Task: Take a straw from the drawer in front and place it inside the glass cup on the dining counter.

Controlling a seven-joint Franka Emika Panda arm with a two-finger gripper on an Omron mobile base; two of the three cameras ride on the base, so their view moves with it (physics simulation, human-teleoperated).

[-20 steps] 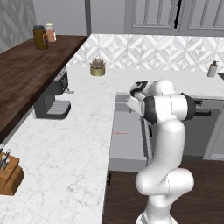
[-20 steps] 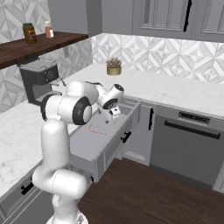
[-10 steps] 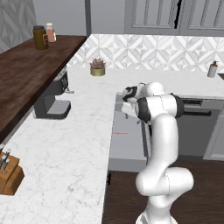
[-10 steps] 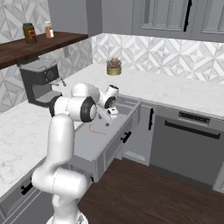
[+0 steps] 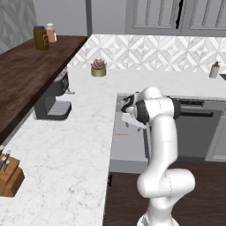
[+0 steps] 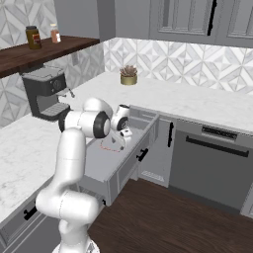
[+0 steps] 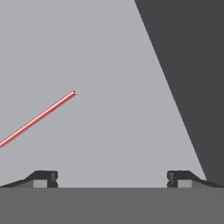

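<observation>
Far left, worktop: I see a knife block (image 5: 9,176) at the near edge and a coffee machine (image 5: 53,99) further back under the dark shelf (image 5: 31,66); neither bears on this step.

Back wall: a small potted plant (image 5: 98,68) stands on the marble, well clear of my work.

Drawer (image 5: 128,148): pulled out in front of me, plain grey inside, its front along the right side.

Straw (image 7: 37,118): thin and red, lying flat on the drawer floor. In the hand view it runs from the left edge up towards the middle, mostly to the left of the gap between my fingertips.

Gripper (image 6: 123,140): poised over the drawer interior, above the straw and not touching it. The fingers (image 7: 43,178) stand spread as wide as they go, with nothing between them.

Step in hand, my judgement: lining up for the pick. I should shift the hand towards the straw until it lies between the fingertips, turn the wrist so they close across its length, then descend almost to the floor before closing.

Risk: so thin a straw may roll or slip out.

Right side: dishwasher (image 6: 212,168), untouched.
</observation>
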